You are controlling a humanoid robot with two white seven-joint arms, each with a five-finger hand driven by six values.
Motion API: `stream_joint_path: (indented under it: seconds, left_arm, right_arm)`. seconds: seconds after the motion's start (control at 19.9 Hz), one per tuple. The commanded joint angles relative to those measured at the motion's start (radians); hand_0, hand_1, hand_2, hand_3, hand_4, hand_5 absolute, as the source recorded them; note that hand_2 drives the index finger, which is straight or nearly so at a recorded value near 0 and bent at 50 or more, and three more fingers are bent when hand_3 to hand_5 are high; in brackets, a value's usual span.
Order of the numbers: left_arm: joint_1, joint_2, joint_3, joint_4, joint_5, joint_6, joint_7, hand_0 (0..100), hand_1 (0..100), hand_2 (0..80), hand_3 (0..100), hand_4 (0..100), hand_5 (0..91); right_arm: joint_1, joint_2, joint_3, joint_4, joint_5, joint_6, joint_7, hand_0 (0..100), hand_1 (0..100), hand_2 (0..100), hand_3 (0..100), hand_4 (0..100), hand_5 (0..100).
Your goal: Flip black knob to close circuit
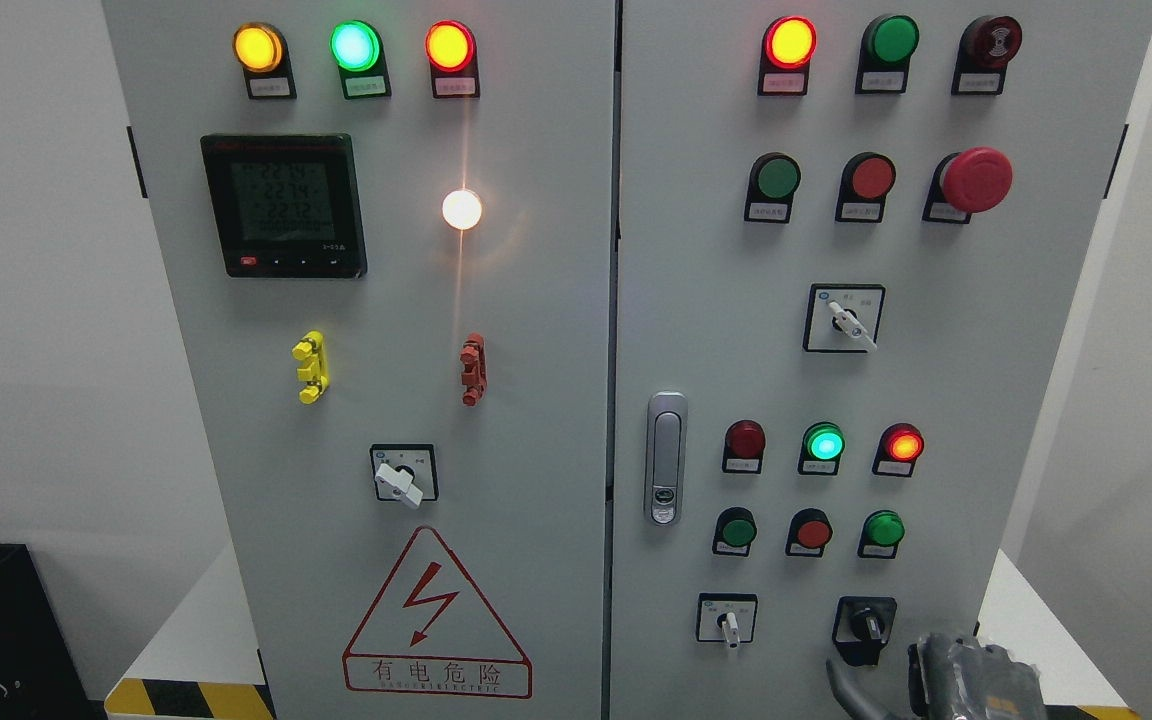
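Note:
The black knob point(866, 625) sits on a black plate at the lower right of the grey cabinet's right door, with its handle pointing down and slightly to the right. My right hand point(971, 680) comes up from the bottom edge just below and to the right of the knob. It is mostly cut off by the frame. Two of its fingers point(842, 682) stand apart beneath the knob, not touching it and holding nothing. My left hand is out of view.
A white selector switch point(728, 625) sits left of the knob. Lamps and push buttons point(814, 532) are above it, and the door handle point(665, 458) is at the door's left edge. The left door has a meter point(284, 205) and a selector point(402, 478).

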Motion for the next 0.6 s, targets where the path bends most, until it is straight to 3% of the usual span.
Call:
stream_joint_path:
  seconds: [0.0, 0.15, 0.3, 0.35, 0.4, 0.5, 0.55]
  left_arm:
    - [0.0, 0.0, 0.001, 0.0, 0.0, -0.001, -0.005, 12, 56, 0.0, 0, 0, 0.0]
    - [0.0, 0.0, 0.001, 0.0, 0.0, -0.001, -0.005, 12, 56, 0.0, 0, 0, 0.0]
    - [0.0, 0.0, -0.001, 0.0, 0.0, -0.001, -0.005, 12, 56, 0.0, 0, 0, 0.0]
    - [0.0, 0.0, 0.001, 0.0, 0.0, -0.001, -0.005, 12, 56, 0.0, 0, 0, 0.0]
    - [0.0, 0.0, 0.001, 0.0, 0.0, -0.001, -0.004, 12, 56, 0.0, 0, 0, 0.0]
    - [0.0, 0.0, -0.001, 0.0, 0.0, -0.001, -0.005, 12, 56, 0.0, 0, 0, 0.0]
    - [0.0, 0.0, 0.001, 0.0, 0.0, -0.001, -0.005, 12, 56, 0.0, 0, 0, 0.0]
  right_arm:
    - [0.065, 0.014, 0.039, -0.095, -0.124, -0.007, -0.043, 0, 7, 81, 100, 96, 96]
    - [0.093, 0.014, 0.068, -0.115, -0.276, 0.004, -0.096, 0, 11, 73, 100, 91, 88]
    - [0.133, 0.012, 0.07, -0.118, -0.347, 0.027, -0.137, 0, 14, 61, 93, 85, 82]
    - [0.149, 0.012, 0.069, -0.117, -0.373, 0.027, -0.148, 0, 14, 54, 84, 81, 80]
    - [0.168, 0.011, 0.073, -0.118, -0.433, 0.022, -0.16, 0, 14, 52, 82, 79, 80]
    - [0.203, 0.009, 0.089, -0.12, -0.599, 0.013, -0.194, 0, 14, 37, 55, 59, 63]
    - [0.22, 0.009, 0.1, -0.124, -0.675, 0.007, -0.209, 0, 14, 34, 52, 55, 59]
